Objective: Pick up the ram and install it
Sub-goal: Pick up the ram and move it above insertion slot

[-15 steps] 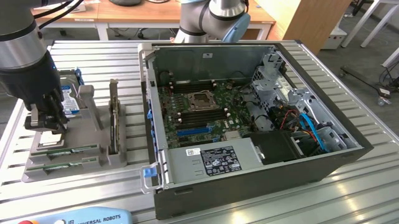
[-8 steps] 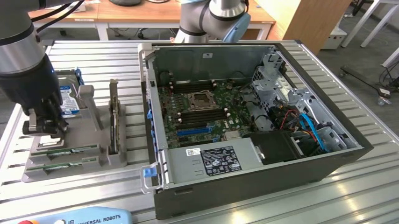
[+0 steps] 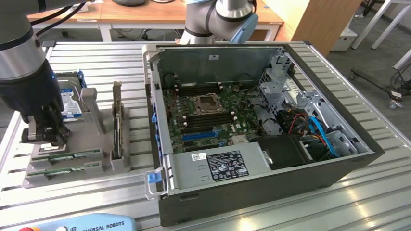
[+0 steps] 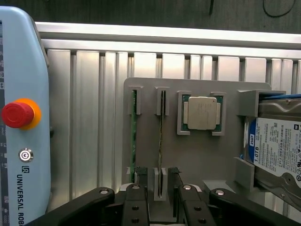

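Exterior view: a ribbed aluminium table (image 3: 96, 62) carries an open computer case (image 3: 257, 192), a dark metal box lying on its side with its green motherboard (image 3: 205, 110) exposed. Well apart from it, on the exterior view's left, sits a flat grey plastic holder (image 3: 38, 180). A blue-labelled hard drive (image 3: 72, 103) and a dark expansion card (image 3: 117, 122) stand upright in it. The ram (image 3: 70, 154), a long thin green stick, stands on edge in a slot near the holder's front, with a second stick (image 3: 64, 169) parallel just beside it. A thick arm (image 3: 22, 62) in grey and black comes straight down at the left edge, its black gripper (image 3: 46, 139) pointing down over one end of the sticks. Bare table lies between holder and case. A pale blue control pendant (image 3: 90, 224) lies at the near edge.

Wrist view: looking straight down, the gripper (image 4: 157, 175) is partly open and grips nothing. Its black fingers (image 4: 175, 181) stand either side of one end of the ram (image 4: 161, 132), seen as a thin line. The second stick (image 4: 133, 136) lies alongside, nearer the pendant (image 4: 28, 70) with its round red stop button (image 4: 16, 114). A square silver processor (image 4: 202, 113) rests in a recess of the holder (image 4: 188, 160), between the ram and the hard drive (image 4: 277, 146).
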Robot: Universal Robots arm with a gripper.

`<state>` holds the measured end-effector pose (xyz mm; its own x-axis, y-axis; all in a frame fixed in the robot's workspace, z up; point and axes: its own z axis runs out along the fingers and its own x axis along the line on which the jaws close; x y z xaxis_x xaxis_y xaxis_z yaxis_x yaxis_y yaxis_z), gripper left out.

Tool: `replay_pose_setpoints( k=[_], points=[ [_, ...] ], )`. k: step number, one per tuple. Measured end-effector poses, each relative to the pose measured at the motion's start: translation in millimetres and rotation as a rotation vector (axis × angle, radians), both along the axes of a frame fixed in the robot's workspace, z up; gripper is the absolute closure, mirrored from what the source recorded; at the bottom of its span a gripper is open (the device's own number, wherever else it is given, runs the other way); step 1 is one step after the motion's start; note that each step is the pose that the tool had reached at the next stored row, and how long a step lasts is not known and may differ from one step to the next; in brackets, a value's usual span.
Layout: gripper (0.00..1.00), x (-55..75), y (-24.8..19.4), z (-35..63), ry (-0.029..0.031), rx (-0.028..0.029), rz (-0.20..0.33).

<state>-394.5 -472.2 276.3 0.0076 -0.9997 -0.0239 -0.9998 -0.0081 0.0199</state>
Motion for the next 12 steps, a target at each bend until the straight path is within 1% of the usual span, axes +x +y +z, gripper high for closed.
replay_pose_setpoints(
  k=[12],
  points=[
    [0.69, 0.0, -7.0, -2.1, 0.0, 0.0, 0.0]
  ],
)
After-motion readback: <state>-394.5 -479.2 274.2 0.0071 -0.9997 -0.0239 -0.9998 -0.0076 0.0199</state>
